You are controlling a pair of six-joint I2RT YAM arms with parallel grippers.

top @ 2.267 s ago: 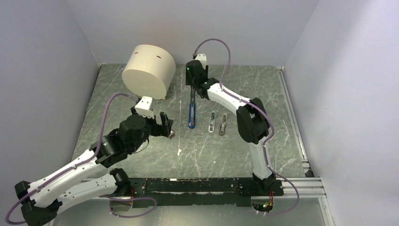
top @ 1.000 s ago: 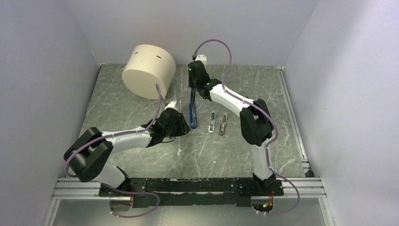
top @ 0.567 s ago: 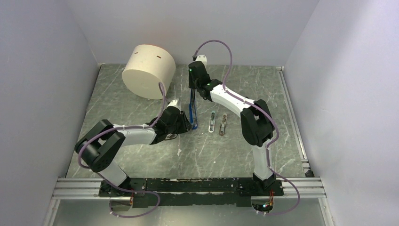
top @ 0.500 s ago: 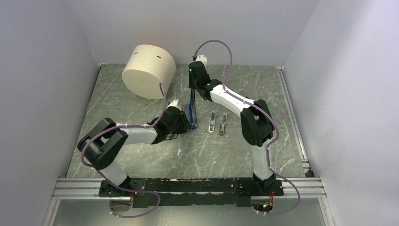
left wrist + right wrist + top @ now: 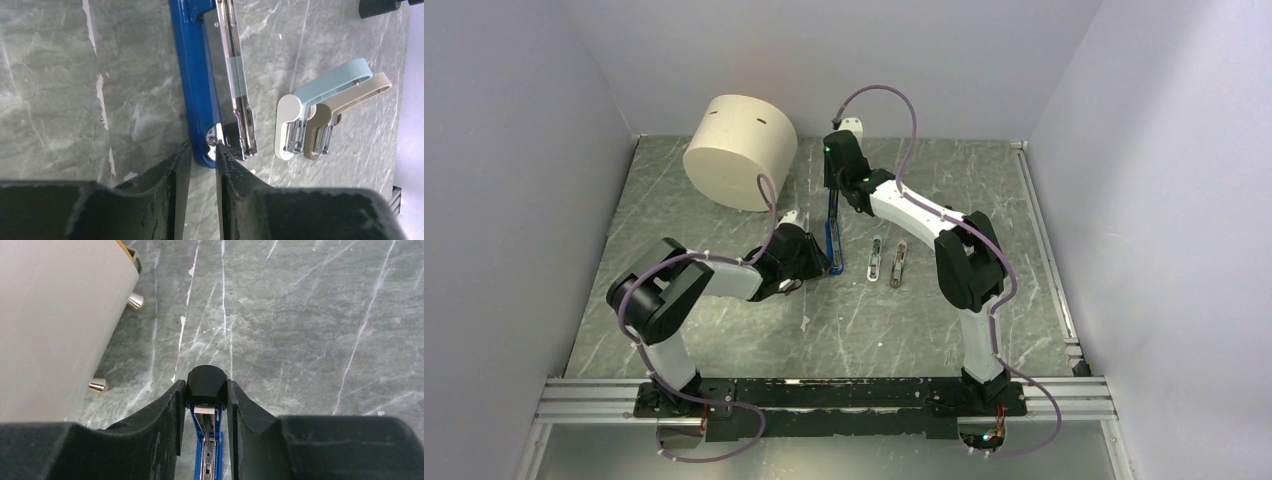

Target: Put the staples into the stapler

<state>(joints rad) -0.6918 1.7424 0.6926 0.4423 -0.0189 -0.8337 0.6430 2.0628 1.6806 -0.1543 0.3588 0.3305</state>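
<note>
The stapler (image 5: 832,240) is opened out between the two arms, its black end held up off the counter, its blue cover beside the metal rail. The right hand (image 5: 206,385) is clamping the round black hinge end from both sides, so that end is being held firm. On the rail a paler silver-grey piece is showing, which I am taking to be the staples (image 5: 235,75). It seems to be sitting in the channel, though I cannot tell if it is fully seated. The left hand (image 5: 201,150) is standing at the near blue tip, its fingers (image 5: 170,180) a little apart, one on each side of the tip. Whether they are pressing on it I cannot tell.

To my judgement, the step in hand is taking the blue tip in order to fold the cover over the rail. To do it well, the left hand should be gripping only the blue part, not the metal nose beside it, and swinging it around the hinge while the right hand is not giving way. The pale-blue piece (image 5: 330,82) and the beige piece (image 5: 352,97) are lying near the rail, so the swing should be passing apart from them.
</note>
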